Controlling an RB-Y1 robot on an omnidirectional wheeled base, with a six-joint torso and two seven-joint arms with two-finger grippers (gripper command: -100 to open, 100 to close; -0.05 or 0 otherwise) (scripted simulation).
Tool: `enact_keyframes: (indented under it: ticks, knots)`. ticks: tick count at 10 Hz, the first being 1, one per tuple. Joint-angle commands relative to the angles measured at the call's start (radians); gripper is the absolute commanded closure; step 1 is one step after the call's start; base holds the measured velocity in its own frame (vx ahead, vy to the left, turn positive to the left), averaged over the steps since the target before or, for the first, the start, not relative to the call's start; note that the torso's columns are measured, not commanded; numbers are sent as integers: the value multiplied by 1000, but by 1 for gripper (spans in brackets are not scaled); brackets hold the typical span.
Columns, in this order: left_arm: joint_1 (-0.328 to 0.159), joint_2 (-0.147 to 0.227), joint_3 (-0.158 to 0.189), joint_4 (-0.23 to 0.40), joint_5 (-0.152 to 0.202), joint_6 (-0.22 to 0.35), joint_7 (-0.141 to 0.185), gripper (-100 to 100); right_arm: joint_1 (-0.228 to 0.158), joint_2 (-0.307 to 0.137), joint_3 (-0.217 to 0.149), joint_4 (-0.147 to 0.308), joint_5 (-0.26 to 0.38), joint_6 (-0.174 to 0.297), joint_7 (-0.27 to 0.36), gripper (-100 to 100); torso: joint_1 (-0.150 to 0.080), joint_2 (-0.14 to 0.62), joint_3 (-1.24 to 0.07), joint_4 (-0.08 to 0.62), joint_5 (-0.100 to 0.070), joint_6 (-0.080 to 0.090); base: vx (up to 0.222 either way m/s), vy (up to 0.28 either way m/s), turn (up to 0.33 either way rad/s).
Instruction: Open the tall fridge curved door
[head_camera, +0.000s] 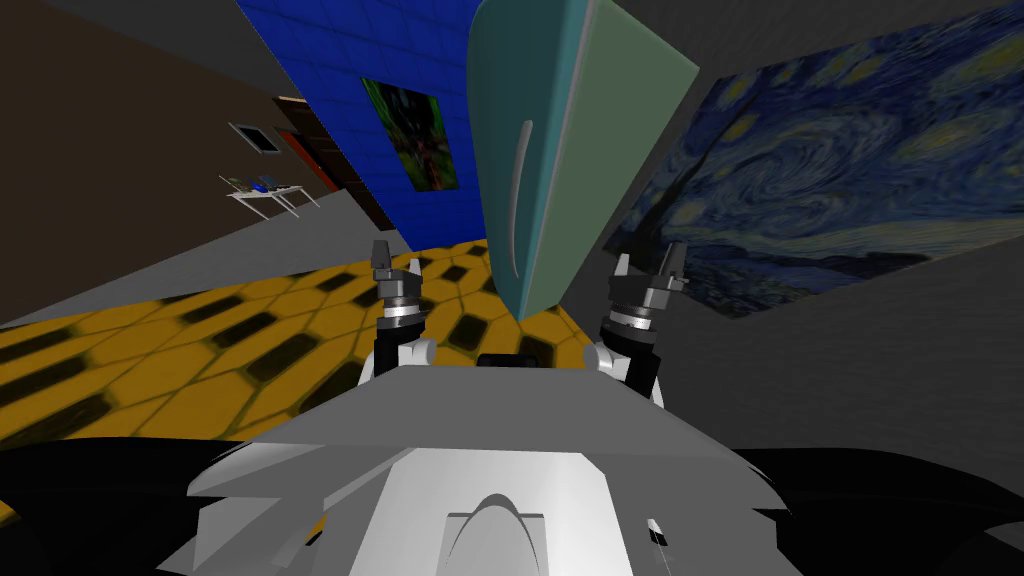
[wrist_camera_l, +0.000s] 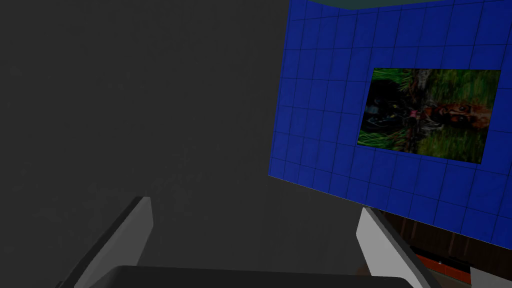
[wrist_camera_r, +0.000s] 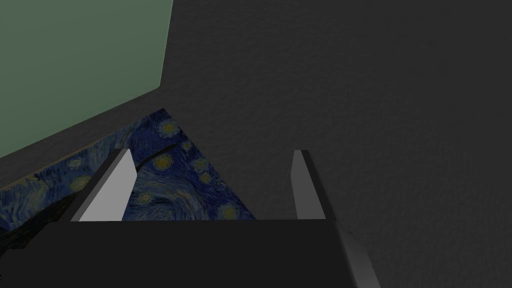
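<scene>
A tall teal-green fridge (head_camera: 610, 120) stands straight ahead of me, close by. Its curved door (head_camera: 510, 90) faces front-left and carries a long, thin grey handle (head_camera: 519, 200) running along its length; the door lies against the fridge body. My left gripper (head_camera: 397, 258) is raised to the left of the door's lower end, apart from it, fingers (wrist_camera_l: 135, 225) spread wide with nothing between them. My right gripper (head_camera: 648, 262) is on the fridge's other side, open and empty. Past its fingers (wrist_camera_r: 112, 185) I see the fridge's pale green side (wrist_camera_r: 75, 60).
The floor (head_camera: 200, 340) has yellow and black hexagon tiles. A blue tiled wall (head_camera: 340, 60) with a picture stands behind the fridge on the left. A large starry painting (head_camera: 850, 170) covers the right wall. A small white table (head_camera: 265, 192) stands far left.
</scene>
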Motion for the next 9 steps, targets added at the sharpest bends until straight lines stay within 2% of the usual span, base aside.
enact_keyframes:
  ticks: [1, 9]
  knots:
    - [0, 0, 0, 0, 0, 0, 0, 0, 0, 0, 0, 0, 0, 0, 0, 0, 0, 40, -82, 41, 0, 0, 0, 0, 0]
    - [0, 0, 0, 0, 0, 0, 0, 0, 0, 0, 0, 0, 0, 0, 0, 0, 0, 618, -1234, 617, 0, 0, 0, 0, 0]
